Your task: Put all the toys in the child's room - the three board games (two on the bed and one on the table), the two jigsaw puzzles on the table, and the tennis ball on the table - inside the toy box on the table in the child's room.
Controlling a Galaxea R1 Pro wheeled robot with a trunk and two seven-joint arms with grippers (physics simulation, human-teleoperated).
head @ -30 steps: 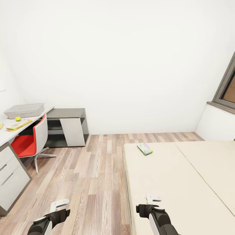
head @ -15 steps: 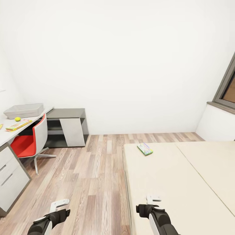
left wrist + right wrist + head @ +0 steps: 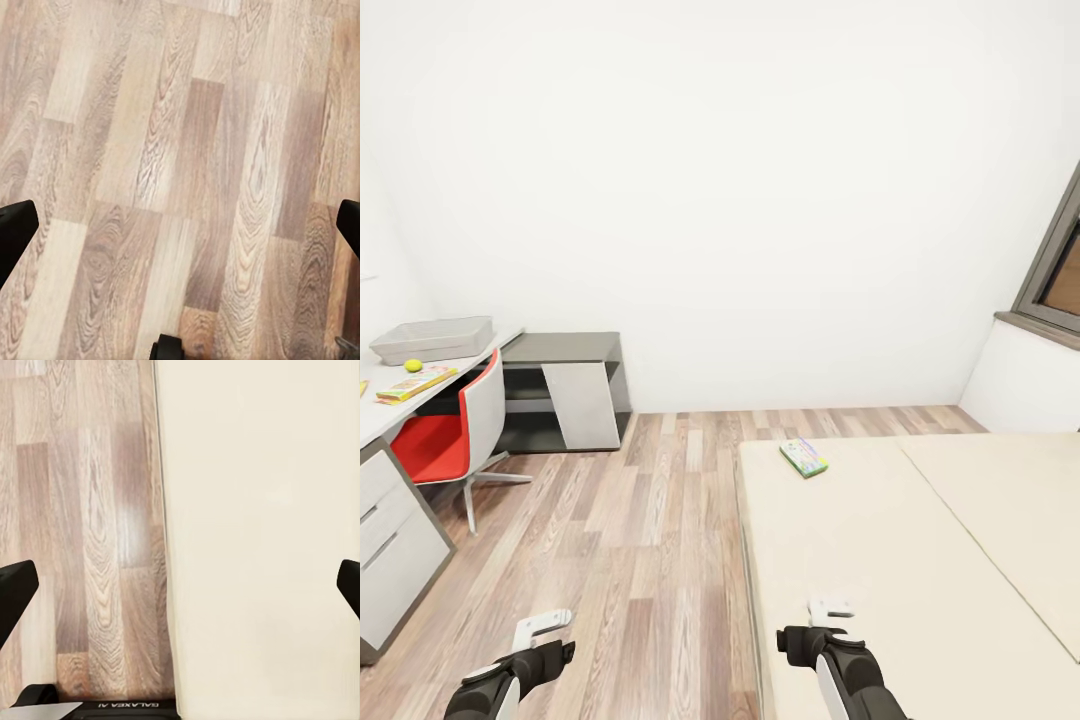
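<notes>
The light grey toy box stands at the far end of the table, at the left of the head view. In front of it lie the tennis ball and a flat yellowish square; whether that is a puzzle or a game I cannot tell. One green-edged board game rests on the bed near its far corner. Low in the view, my left gripper hangs open over the wood floor. My right gripper is open above the near edge of the mattress, empty.
A red and white swivel chair is pushed against the table. A low dark grey unit with a white panel stands beside it by the wall. A dark-framed window sits at the right. A strip of plank floor runs between table and bed.
The things on the table have slid a few pixels left in the head view, a slight camera shift. Arms, grippers and toys keep their places.
</notes>
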